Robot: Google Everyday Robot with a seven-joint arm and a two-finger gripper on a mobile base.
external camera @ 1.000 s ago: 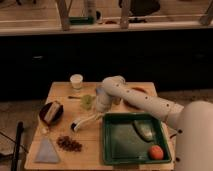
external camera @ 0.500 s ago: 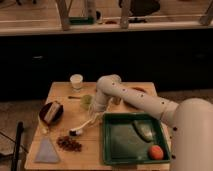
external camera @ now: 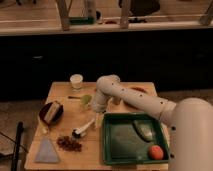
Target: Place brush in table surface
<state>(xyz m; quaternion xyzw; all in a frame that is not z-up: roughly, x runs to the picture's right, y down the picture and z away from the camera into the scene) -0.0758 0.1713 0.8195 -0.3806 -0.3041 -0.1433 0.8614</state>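
Observation:
The brush [external camera: 83,128] has a slim white handle and a dark round head. It slants on the table surface [external camera: 62,92], head down-left near the front middle, just left of the green tray. My gripper [external camera: 97,116] hangs from the white arm right at the handle's upper end. I cannot tell whether it still holds the handle. The arm reaches in from the lower right and bends over the table's middle.
A green tray [external camera: 116,150] at the front right holds a red-orange fruit [external camera: 156,152]. A white cup [external camera: 76,80] stands at the back, and a dark bowl [external camera: 51,113] at the left. A brown cluster [external camera: 69,143] and a grey triangular cloth [external camera: 47,152] lie at the front left. A green object [external camera: 85,101] and a thin dark stick [external camera: 74,97] lie near the gripper.
The gripper has hardly moved, the brush has moved a little toward the front, and the brush head now sits lower on the table.

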